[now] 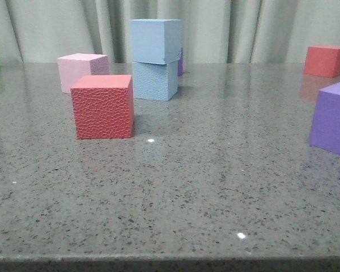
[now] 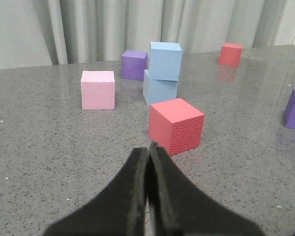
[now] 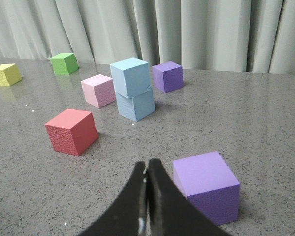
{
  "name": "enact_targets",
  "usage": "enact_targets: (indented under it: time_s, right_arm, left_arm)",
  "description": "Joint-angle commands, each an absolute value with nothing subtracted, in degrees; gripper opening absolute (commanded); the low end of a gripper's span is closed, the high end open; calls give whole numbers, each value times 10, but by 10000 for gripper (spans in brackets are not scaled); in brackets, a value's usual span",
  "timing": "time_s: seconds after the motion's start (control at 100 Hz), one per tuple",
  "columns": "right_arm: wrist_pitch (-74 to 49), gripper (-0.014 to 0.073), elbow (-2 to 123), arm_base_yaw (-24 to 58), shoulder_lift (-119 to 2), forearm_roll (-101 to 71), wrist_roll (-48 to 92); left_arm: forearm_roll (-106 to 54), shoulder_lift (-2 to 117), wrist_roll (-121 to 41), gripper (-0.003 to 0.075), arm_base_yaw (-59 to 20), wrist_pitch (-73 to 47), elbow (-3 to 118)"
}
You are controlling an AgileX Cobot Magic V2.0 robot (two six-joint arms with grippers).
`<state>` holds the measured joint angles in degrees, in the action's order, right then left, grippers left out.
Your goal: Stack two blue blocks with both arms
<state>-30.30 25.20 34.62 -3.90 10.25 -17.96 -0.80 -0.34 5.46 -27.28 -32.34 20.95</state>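
The smooth blue block sits slightly askew on the pebbly blue block; left claw and right claw, both pinched together and empty, should keep well away from the stack

My front camera sits low, barely above the grey table, looking straight ahead to 12 o'clock at the curtain; the red block is close to it. My left wrist camera rides higher, just behind my left gripper, facing 12 to 1 o'clock over the same red block. My right wrist camera looks from farther back, over my right gripper, toward 11 o'clock. All three views share the stacked blue blocks, the pink block and the curtain.
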Motion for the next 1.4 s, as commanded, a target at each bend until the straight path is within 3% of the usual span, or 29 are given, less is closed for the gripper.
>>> enact_targets:
  time_s: [0.0, 0.46, 0.86, 1.24, 1.39]
  right_arm:
    - [-255, -113, 264, 346, -46, 114, -176]
    - [-255, -113, 264, 346, -46, 114, -176]
    - [-255, -113, 264, 346, -46, 114, -176]
    - [-257, -113, 264, 346, -46, 114, -176]
    - [-257, -113, 264, 346, -46, 114, -176]
  left_arm:
    - [-9, -3, 54, -18, -278, -274, 224]
    - [18, -3, 54, -18, -269, -246, 208]
    - [26, -3, 59, -18, -116, -11, 63]
    - [31, -23, 57, -18, 21, 25, -4]
    - [31, -23, 51, -18, 34, 22, -4]
